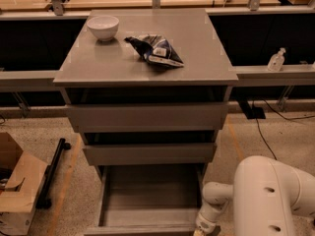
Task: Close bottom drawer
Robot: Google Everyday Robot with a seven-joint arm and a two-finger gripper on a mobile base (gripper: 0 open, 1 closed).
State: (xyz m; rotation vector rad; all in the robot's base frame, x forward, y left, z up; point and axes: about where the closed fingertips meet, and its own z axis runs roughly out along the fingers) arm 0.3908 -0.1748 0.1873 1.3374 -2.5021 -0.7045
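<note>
Bottom drawer [147, 195] fully out at lower centre, whole push left; end effector [201, 228] at its front right corner, grip state: cannot tell

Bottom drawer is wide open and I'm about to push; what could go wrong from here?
The end effector sits low at the bottom drawer's right front corner, so an off-centre push may skew and jam it. That corner lies at the picture's lower edge, so contact is hard to confirm. The middle drawer juts out above; the arm could clip it.
</note>
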